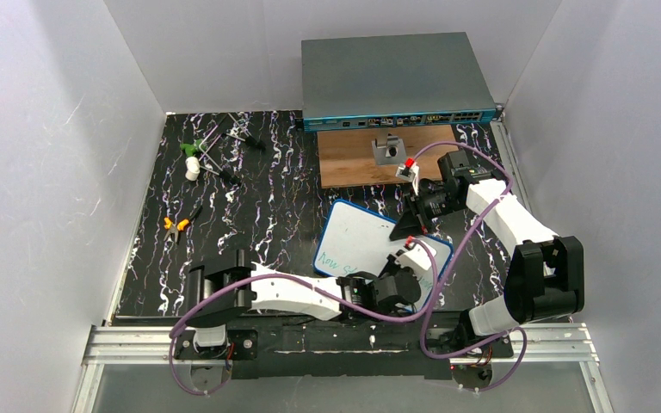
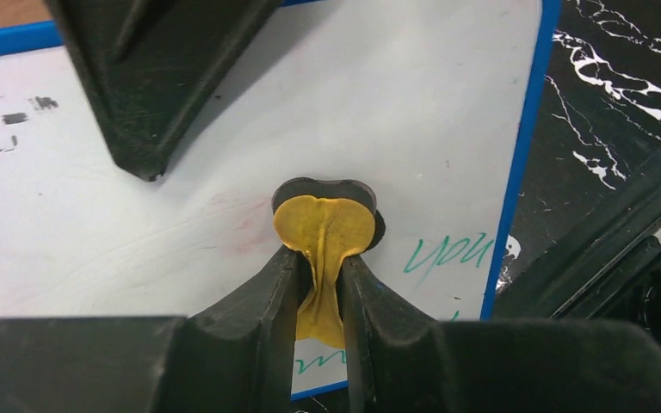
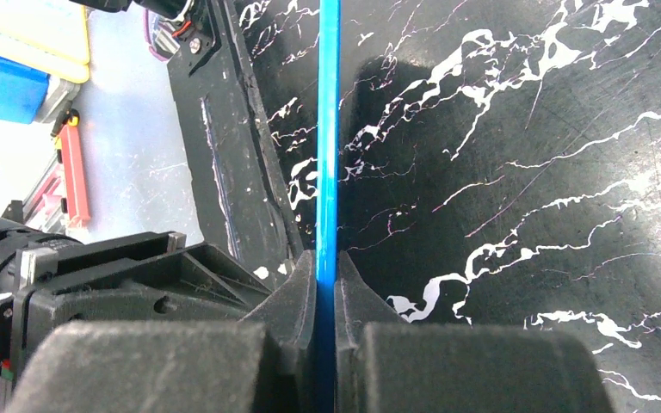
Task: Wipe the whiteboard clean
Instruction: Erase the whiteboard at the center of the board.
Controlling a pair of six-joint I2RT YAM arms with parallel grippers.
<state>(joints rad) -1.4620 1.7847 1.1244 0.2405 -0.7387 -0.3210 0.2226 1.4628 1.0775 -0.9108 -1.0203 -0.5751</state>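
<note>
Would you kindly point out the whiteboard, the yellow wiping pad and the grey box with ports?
whiteboard (image 1: 363, 225), top external view, bare white face.
yellow wiping pad (image 2: 324, 225), left wrist view, its rounded front lobe.
grey box (image 1: 392, 73), top external view, middle of its lid.

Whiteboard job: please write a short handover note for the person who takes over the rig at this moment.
Left gripper: shut on a yellow wiping pad, set on the whiteboard.
Right gripper: shut on the blue rim at the far right edge, holding the board.
Board lies on the black mat, before the arm bases.
Done: most of the surface looks wiped.
Left: green writing along the near edge.
</note>
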